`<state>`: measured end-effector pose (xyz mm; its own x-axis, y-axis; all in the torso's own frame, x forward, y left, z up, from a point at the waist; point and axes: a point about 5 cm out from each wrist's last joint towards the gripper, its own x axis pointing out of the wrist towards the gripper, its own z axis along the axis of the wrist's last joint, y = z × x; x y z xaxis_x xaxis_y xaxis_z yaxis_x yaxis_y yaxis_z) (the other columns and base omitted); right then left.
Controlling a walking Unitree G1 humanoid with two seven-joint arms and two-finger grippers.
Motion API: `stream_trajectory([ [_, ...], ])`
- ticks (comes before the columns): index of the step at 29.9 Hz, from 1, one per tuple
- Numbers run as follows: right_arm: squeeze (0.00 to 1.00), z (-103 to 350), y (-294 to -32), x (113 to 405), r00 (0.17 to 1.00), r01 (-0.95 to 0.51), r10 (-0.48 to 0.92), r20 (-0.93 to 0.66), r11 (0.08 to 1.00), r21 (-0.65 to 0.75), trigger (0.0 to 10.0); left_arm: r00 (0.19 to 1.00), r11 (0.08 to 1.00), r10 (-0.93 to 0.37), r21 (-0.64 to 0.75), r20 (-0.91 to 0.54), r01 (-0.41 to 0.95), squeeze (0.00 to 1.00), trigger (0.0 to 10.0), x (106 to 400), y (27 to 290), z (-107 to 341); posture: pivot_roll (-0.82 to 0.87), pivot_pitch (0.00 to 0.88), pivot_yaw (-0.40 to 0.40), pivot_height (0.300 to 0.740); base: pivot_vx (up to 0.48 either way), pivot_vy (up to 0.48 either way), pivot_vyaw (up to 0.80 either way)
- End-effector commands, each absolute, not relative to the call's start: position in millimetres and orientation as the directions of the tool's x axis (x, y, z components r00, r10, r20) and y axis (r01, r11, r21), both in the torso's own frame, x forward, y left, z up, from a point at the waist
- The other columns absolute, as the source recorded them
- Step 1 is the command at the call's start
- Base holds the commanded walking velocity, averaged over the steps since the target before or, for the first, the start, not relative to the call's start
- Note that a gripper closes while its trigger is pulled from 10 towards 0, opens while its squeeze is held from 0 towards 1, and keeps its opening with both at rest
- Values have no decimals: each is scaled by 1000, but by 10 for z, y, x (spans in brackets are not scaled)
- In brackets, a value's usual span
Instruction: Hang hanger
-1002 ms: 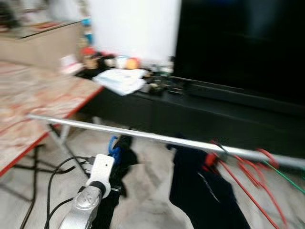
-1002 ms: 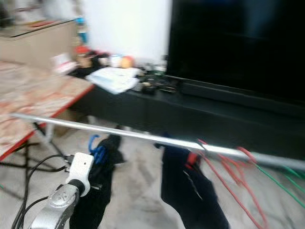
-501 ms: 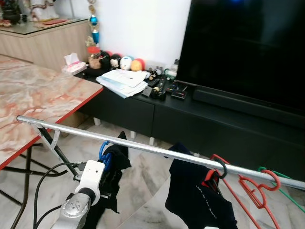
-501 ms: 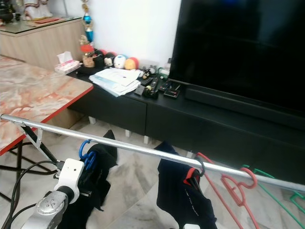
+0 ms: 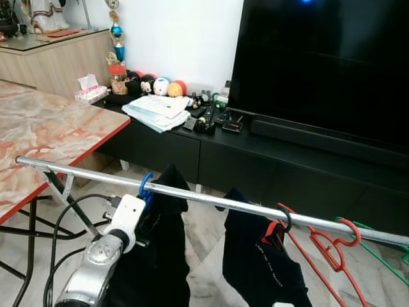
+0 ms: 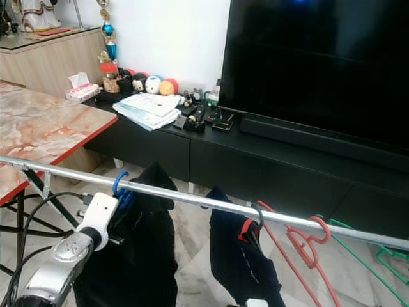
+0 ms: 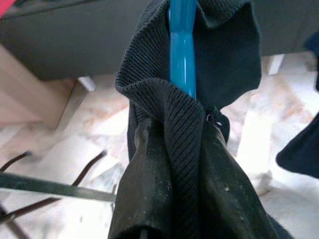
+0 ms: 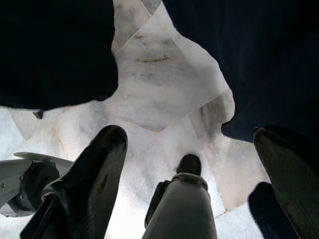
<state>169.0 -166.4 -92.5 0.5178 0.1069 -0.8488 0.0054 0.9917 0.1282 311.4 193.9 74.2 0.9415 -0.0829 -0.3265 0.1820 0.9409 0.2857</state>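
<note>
The blue hanger is mostly wrapped in the black garment, only its neck and hook showing at the rail. The left gripper fingertips are buried in that cloth. The rail runs off the right edge. The red hangers and green hanger are cut by the frame's lower right corner. Small items on the TV bench are too small to identify.

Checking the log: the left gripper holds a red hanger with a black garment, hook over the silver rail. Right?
Not red. The left gripper holds a blue hanger with the black garment, hooked over the silver rail; the left wrist view shows this.
</note>
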Motion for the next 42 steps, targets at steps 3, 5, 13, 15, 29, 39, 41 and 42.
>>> stream_trajectory([
  [3, 0, -914, -1661, 1716, 521, -3, 110, -846, 992, 127, 10000, 938, 938, -7, 322, -347, 126, 0, 10000, 3210, 1983, 767, 101, 6, -37, 740, 0, 0, 0],
  [5, 0, -914, -1661, 1716, 521, -3, 111, -846, 992, 129, 10000, 935, 946, 5, 304, -355, 111, 0, 10000, 3221, 1984, 756, 101, 6, -37, 740, 0, 0, 0],
  [13, 0, -919, -1664, 1704, 515, -3, 112, -849, 992, 129, 10000, 913, 982, -1, 172, -409, 78, 957, 10000, 3196, 1929, 632, 102, 7, -37, 740, 0, 0, 0],
  [15, 0, -920, -1664, 1703, 515, -4, 113, -850, 992, 130, 10000, 913, 988, -7, 137, -408, 69, 1000, 10000, 3158, 1916, 605, 101, 7, -37, 740, 0, 0, 0],
  [29, 0, -922, -1675, 1695, 516, -5, 112, -849, 992, 127, 10000, 979, 994, -75, 66, -188, 88, 1000, 10000, 2835, 1865, 880, 108, 0, -31, 740, 0, 0, 0],
  [39, 0, -927, -1675, 1684, 512, -13, 111, -852, 993, 121, 10000, 916, 974, 206, 165, -345, -157, 596, 10000, 2027, 2523, 336, 121, 0, -25, 740, 0, 0, 0],
  [41, 0, -925, -1674, 1689, 512, -16, 111, -852, 993, 120, 10000, 860, 968, 235, 194, -453, -162, 0, 10000, 1919, 2636, 87, 127, 0, -30, 740, 0, 0, 0],
  [42, 0, -924, -1674, 1690, 512, -17, 111, -852, 993, 119, 10000, 845, 967, 238, 196, -478, -162, 0, 10000, 1892, 2657, 33, 127, 0, -30, 740, 0, 0, 0],
])
